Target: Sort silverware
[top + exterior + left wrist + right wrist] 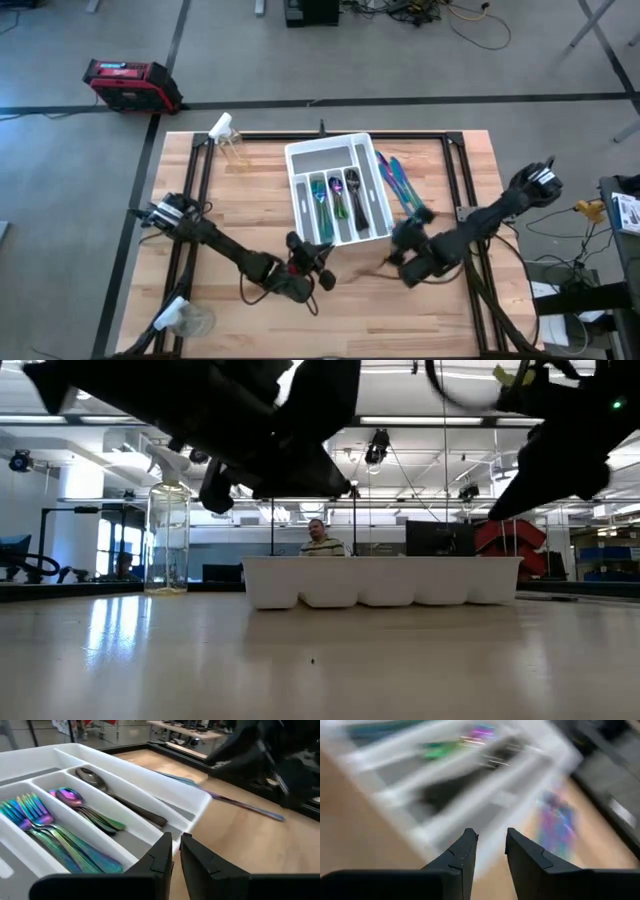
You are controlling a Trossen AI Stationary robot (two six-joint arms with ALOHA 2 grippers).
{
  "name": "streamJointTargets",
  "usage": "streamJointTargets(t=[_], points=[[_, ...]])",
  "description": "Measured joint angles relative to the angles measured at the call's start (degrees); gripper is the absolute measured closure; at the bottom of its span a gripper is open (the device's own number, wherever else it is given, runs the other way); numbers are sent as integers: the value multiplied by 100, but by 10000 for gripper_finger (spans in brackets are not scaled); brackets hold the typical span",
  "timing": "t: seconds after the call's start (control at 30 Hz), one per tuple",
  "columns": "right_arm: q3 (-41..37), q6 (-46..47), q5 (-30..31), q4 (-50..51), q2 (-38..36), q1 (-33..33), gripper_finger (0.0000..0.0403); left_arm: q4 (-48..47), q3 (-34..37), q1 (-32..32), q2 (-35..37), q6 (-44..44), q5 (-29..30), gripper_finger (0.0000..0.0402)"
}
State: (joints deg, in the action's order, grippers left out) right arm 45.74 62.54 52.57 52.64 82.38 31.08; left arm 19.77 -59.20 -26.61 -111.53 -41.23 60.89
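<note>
**Both grippers empty at the near end of the white compartmented plastic cutlery tray point(338, 150); silverware partly sorted.**

Nearest the front table edge, the left gripper point(176, 851) sits just off the tray's near left corner, fingers almost closed with only a thin gap, holding nothing. The right gripper point(491, 845) sits off the tray's near right corner, fingers set a narrow gap apart, also holding nothing; its view is motion-blurred. Inside the tray, adjacent compartments hold iridescent teal-purple metal forks point(30, 817), iridescent purple-green spoons point(75, 802), and a dark metal spoon point(95, 777). Just beside the tray's right wall, several slim iridescent blue-purple knives point(398, 182) lie on the light wooden table point(250, 200), outside the tray. At the far left corner stands a clear plastic spray bottle point(230, 140).
</note>
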Motion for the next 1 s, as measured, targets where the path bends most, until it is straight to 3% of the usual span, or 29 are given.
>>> streamJointTargets(t=[0.1,0.2,0.33,0.47,0.63,0.87,1.0], points=[[-10,1148,146,1039,-136,-320,329,-86,0,158,0,-4,-134,377],[-100,1109,114,1128,-160,-875,353,-156,4,264,0,-5,-356,377],[-239,70,-222,589,-132,-1880,391,-858,4,284,1,-130,-655,377],[-380,-1057,-641,-163,-128,-2896,397,-2192,9,210,80,-1051,-702,377],[-595,-2906,-1976,-2234,-126,-3810,401,-3404,-3,175,130,-2000,-751,377],[-586,-4232,-3552,-4376,-116,-3976,402,-3536,-2,151,261,-2031,-942,377],[-531,-4860,-3419,-4162,-145,-3999,402,-3412,-2,153,393,-1828,-738,377]])
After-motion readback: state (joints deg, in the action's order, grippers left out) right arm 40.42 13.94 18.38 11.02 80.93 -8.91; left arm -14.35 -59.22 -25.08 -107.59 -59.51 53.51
